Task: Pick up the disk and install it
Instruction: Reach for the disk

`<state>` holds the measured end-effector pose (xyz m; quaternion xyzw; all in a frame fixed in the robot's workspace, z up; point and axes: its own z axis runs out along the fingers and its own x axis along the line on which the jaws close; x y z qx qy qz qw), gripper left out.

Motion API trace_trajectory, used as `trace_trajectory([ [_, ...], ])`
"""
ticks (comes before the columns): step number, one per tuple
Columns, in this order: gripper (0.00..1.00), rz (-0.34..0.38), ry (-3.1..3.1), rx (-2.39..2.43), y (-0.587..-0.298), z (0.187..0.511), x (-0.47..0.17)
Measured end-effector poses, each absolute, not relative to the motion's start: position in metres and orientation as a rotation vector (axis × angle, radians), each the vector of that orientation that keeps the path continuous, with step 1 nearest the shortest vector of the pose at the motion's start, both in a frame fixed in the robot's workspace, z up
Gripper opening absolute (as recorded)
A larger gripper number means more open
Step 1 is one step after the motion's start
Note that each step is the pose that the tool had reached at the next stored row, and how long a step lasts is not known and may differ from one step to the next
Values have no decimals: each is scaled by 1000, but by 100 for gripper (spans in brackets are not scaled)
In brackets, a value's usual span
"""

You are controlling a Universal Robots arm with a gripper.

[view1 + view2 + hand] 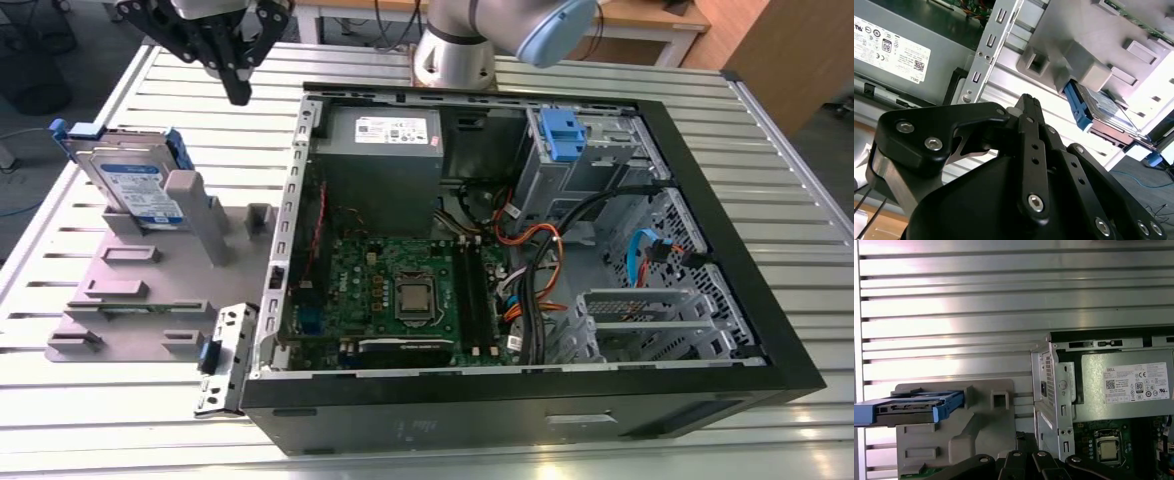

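One disk (134,185) stands on edge in a grey fixture (120,300) on the table (801,240), at the exterior view's left, beside the open computer case (534,410). The end effector (238,88) hangs higher up, well apart from it, fingers pressed together and holding nothing. The disk looks stiff, dense and shock-sensitive. Its smooth metal faces seem slippery, so the blue carrier's exposed upper edges look the safer hold.

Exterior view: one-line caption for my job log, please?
Shut, empty gripper hovers beside the open computer case while the disk stands on edge in its grey stand, not yet picked up.
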<state>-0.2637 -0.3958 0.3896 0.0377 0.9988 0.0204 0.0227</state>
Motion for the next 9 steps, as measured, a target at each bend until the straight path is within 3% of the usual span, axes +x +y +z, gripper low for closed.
trace_trajectory([
  [9,11,63,3093,117,-396,387,-290],
])
